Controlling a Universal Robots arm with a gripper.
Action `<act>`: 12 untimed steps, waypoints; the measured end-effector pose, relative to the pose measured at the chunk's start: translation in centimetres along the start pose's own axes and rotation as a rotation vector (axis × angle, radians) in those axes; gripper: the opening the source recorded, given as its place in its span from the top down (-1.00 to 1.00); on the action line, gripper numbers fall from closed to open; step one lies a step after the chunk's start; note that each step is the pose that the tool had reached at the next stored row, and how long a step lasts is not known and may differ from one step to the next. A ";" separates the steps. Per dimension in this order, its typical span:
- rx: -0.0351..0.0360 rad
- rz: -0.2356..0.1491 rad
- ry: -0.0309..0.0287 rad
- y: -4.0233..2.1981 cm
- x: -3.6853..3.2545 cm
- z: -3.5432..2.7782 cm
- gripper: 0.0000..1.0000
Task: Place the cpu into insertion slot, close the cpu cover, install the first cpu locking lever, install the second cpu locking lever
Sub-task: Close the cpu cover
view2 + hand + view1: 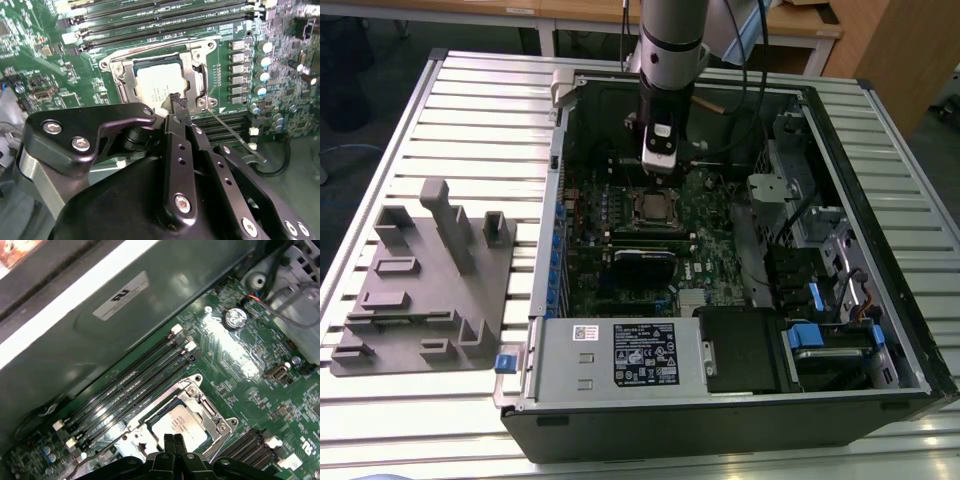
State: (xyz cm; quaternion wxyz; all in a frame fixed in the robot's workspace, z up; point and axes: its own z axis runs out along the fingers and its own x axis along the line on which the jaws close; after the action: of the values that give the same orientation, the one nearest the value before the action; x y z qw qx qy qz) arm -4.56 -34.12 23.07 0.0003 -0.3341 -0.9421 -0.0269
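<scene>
**Cpu seated, cover down, claw tip at the cover's edge: lever stage**

Exterior view: the arm reaches down into the open computer case [548, 240] lying on the slatted bench [470, 110]. The claw [658, 182] hangs just above the insertion slot [652, 210]. A grey fixture block [420, 300] sits well apart, at the exterior view's left.

Second wrist view: the cpu [157, 85] lies flat in the slot on the green circuit board [30, 50]. The cpu cover [191, 70] appears folded down around it. The claw [176, 103] is pinched narrow and holds nothing, its tip at the cover's near edge. Contact cannot be told. A thin locking lever [235, 137] runs out from the slot's corner and looks unlatched.

First wrist view: the claw [173, 440] tips meet over the cpu [184, 424], framed by the cover [209, 412].

Judgement: placing and cover closing look done, and the lever work is in hand. It calls for the narrow tip to catch that thin rod squarely, as a slip would land on the board.
</scene>
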 end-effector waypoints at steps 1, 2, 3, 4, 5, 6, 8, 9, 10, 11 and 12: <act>0.0002 -0.009 0.0004 0.00 0.00 0.00 0.79; 0.0002 -0.010 0.0005 0.00 0.00 0.00 0.79; 0.0003 -0.010 0.0005 0.00 0.00 0.00 0.79; 0.0003 -0.010 0.0005 0.00 0.00 0.00 0.79; 0.0003 -0.010 0.0005 0.00 0.00 0.00 0.79; 0.0002 -0.010 0.0005 0.00 0.00 0.00 0.79; 0.0004 -0.011 0.0005 0.00 0.00 0.00 0.79; 0.0005 -0.016 0.0007 0.00 0.00 0.00 0.79; 0.0007 -0.026 0.0012 0.00 0.00 0.00 0.79; 0.0009 -0.036 0.0016 0.00 0.00 0.00 0.79; 0.0009 -0.039 0.0018 0.00 0.00 0.00 0.79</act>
State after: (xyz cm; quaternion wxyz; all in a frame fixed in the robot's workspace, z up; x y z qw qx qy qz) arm -4.56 -34.12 23.07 0.0007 -0.3158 -0.9485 -0.0268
